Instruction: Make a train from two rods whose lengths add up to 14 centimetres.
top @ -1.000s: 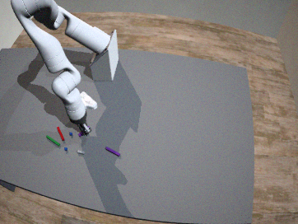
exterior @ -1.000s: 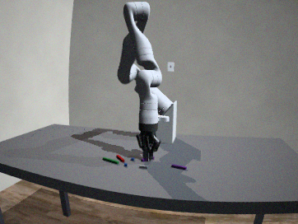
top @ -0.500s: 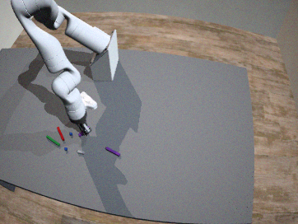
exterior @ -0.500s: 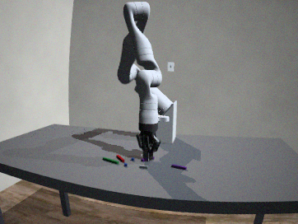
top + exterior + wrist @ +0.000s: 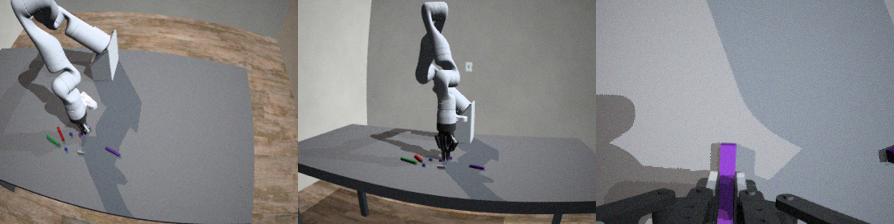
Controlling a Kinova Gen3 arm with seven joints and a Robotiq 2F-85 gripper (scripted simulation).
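Purple rod (image 5: 81,134) (image 5: 450,158) (image 5: 728,160) is clamped in your gripper (image 5: 84,133) (image 5: 446,159) (image 5: 726,185), its fingers nearly closed, near the grey rod (image 5: 81,152) (image 5: 441,167) on the table (image 5: 185,123) (image 5: 545,173) (image 5: 656,60).

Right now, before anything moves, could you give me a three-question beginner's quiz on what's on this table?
1. Which colour is the rod between the jaws?
A) red
B) purple
C) green

2. True or false: the grey rod touches a blue rod.

3. Fill in the blank: one purple rod plus the one ____ rod would make a train of the asked length.

Key:
1. B, a purple rod, with the jaws shut on it.
2. False; bare table separates them.
3. Green, the green rod: six plus eight makes fourteen.
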